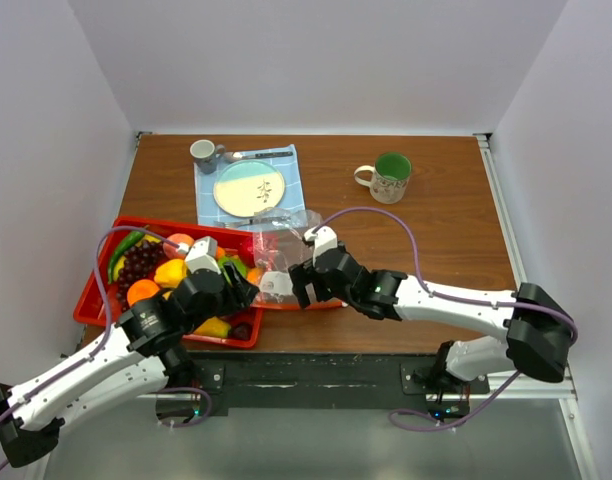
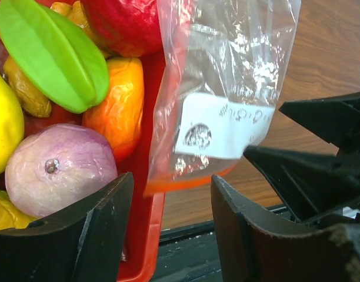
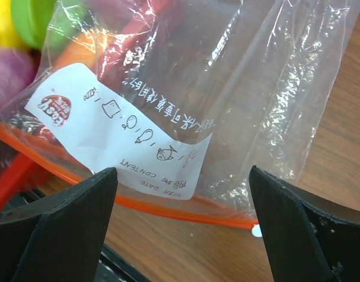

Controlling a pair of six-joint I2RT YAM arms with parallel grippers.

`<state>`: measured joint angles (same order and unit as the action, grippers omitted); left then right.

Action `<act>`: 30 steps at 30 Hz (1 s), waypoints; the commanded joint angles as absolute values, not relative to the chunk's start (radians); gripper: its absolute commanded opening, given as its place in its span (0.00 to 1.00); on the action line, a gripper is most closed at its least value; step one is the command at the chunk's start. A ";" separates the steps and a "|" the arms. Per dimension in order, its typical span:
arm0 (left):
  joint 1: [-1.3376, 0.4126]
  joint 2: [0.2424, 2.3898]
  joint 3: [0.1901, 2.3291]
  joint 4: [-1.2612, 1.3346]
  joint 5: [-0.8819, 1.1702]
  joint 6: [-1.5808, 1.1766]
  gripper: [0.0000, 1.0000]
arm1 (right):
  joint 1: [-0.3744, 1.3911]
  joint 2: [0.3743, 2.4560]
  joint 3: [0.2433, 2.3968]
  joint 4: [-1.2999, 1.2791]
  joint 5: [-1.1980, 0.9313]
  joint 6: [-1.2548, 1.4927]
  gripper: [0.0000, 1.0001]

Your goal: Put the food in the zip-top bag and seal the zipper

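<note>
The food lies in a red tray [image 1: 96, 300]: purple grapes [image 1: 141, 262], an orange [image 1: 142, 291], a green star fruit [image 2: 53, 53] and a pale purple onion [image 2: 56, 167]. The clear zip-top bag [image 1: 283, 250] lies on the table with its left part over the tray's right edge. Its orange zipper [image 3: 168, 208] faces the arms. My left gripper [image 1: 248, 292] is open, and the zipper's left end [image 2: 189, 181] hangs just beyond its fingertips, untouched. To its right, my right gripper [image 1: 298, 283] stands wide open just short of the zipper, holding nothing.
A blue cloth [image 1: 208, 200] behind the bag carries a plate [image 1: 249, 188], with a small cup [image 1: 202, 151] and a spoon [image 1: 256, 154] at its far edge. A green mug [image 1: 389, 177] stands at the back right. The table's near edge [image 1: 386, 340] runs just below both grippers.
</note>
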<state>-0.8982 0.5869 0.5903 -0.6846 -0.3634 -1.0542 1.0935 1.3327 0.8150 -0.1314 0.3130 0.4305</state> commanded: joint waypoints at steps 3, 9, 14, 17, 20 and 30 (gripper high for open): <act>-0.902 0.609 0.607 -0.618 -0.374 -1.023 0.60 | 1.066 1.405 0.910 -0.063 0.261 0.618 0.91; -0.902 0.615 0.612 -0.592 -0.361 -1.009 0.57 | 0.985 1.445 0.907 -0.025 0.229 0.748 0.76; -0.904 0.629 0.586 -0.532 -0.310 -1.003 0.50 | 0.893 1.462 0.939 -0.046 0.183 0.836 0.15; -0.917 0.653 0.563 -0.470 -0.301 -1.011 0.45 | 0.871 1.465 0.998 -0.095 0.169 0.856 0.00; -0.933 0.690 0.551 -0.419 -0.313 -1.012 0.42 | 0.871 1.476 1.064 -0.167 0.175 0.862 0.00; -0.948 0.765 0.494 -0.141 -0.373 -1.000 0.40 | 0.854 1.402 1.100 -0.273 0.164 0.956 0.00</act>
